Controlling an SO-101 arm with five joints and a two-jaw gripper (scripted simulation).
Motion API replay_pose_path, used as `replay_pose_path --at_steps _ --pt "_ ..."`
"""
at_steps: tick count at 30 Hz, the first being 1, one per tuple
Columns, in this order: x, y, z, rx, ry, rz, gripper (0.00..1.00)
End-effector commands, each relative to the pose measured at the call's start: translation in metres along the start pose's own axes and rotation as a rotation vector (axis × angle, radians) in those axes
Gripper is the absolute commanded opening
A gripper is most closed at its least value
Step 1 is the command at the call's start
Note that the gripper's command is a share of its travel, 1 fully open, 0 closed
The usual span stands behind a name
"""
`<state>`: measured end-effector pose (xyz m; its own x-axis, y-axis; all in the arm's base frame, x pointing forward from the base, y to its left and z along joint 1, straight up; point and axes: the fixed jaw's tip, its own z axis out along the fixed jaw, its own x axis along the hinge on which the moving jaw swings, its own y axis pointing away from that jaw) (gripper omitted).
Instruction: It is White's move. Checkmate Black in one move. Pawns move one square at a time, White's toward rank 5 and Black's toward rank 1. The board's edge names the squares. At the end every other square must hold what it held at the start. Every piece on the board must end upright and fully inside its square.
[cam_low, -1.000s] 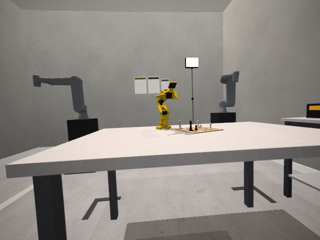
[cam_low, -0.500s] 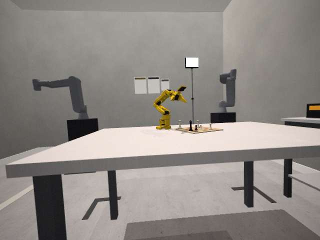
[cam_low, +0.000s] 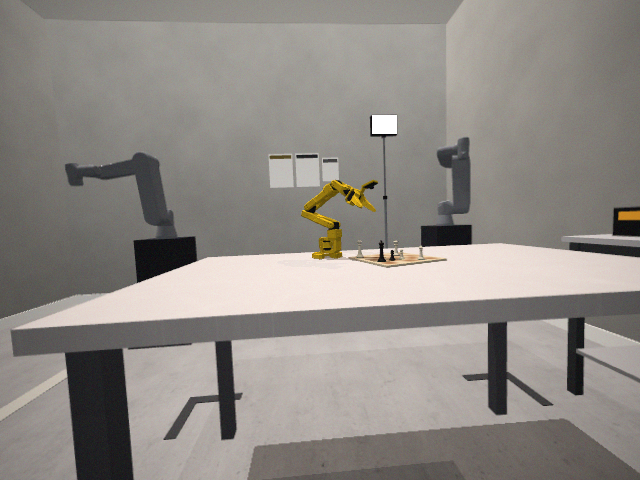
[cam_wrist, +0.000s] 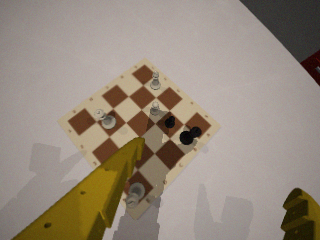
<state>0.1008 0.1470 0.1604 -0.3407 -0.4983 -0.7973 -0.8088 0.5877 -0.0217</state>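
The white table [cam_low: 289, 304] carried everything, with the yellow arm [cam_low: 326, 219] standing near its far edge. Just beside the arm, also close to that far edge, lay the small chessboard [cam_wrist: 76, 131]. High above the board hung the gripper [cam_low: 368, 195], jaws partly parted and holding nothing.

On the board stood four white pieces and two black ones, all upright. The tall black piece [cam_wrist: 189, 136] stood next to a shorter black one [cam_wrist: 170, 122], near the board's side facing the fixed camera. The white pieces [cam_wrist: 108, 120] were spread across the other squares; which one delivers the mate could not be told, since the edge labels were too small to read.

Each piece looked light, rigid and smooth, narrow-waisted and easily toppled. A grip low on the stem, straight from above, would probably serve best.
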Motion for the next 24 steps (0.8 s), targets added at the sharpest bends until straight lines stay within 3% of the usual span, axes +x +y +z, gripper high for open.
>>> replay_pose_path --at_steps 1,10,24 --pt "0.012 0.017 -0.004 -0.082 0.041 -0.063 0.47" --pt "0.031 0.044 -0.017 -0.222 0.104 -0.193 0.41" --pt "0.035 0.048 -0.019 -0.247 0.116 -0.218 0.4"
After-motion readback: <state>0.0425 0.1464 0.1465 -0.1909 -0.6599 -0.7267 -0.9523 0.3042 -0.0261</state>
